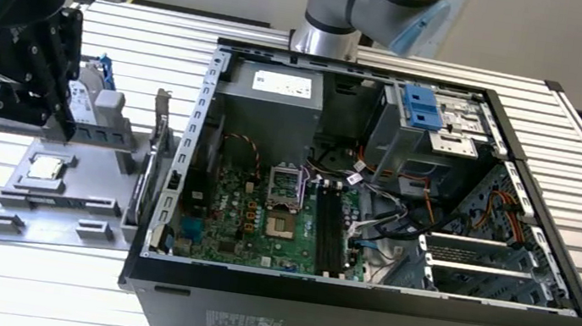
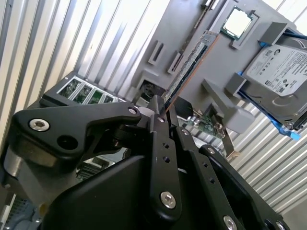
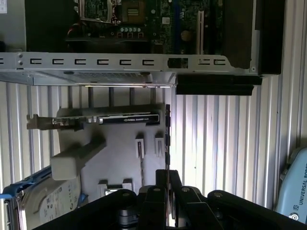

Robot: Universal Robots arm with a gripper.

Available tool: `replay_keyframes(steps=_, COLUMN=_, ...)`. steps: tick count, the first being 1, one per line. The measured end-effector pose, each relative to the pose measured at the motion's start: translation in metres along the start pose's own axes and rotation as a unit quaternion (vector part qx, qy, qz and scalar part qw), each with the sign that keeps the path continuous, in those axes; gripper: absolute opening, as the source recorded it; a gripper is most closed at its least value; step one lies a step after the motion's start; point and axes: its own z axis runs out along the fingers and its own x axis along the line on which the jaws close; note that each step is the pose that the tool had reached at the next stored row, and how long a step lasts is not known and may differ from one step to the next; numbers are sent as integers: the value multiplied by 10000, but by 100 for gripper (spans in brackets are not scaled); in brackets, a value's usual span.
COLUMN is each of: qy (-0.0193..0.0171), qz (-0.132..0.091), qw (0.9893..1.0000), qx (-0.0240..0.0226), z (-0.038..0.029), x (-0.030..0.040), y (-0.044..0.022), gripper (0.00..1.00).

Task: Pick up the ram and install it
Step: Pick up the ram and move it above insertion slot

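Observation:
The ram (image 2: 192,64) is a slim dark stick with small chips and a gold contact edge. It stands on edge over the grey parts tray (image 2: 216,62). Its middle is between the fingertips of my black gripper (image 2: 163,108), which is shut on it. In the first wrist view the ram (image 3: 167,139) is a thin line leading into the gripper (image 3: 167,175). In the exterior view the gripper (image 1: 65,130) hangs over the tray (image 1: 56,211) at that view's left, beside the open computer case (image 1: 364,297). The black memory slots (image 1: 330,228) lie on its motherboard.
The tray also carries a processor chip (image 2: 237,22), a silver hard drive in a blue frame (image 2: 283,72) and a card with a metal bracket (image 3: 110,119). The case's metal side wall (image 3: 120,64) rises between the tray and the motherboard. Cables and a drive cage (image 1: 433,123) crowd the case's far side.

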Motion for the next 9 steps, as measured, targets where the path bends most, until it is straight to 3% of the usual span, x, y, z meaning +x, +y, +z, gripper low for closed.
replay_keyframes(steps=9, qy=0, qz=-43, qw=10000, qx=0, z=0, x=2, y=193, gripper=0)
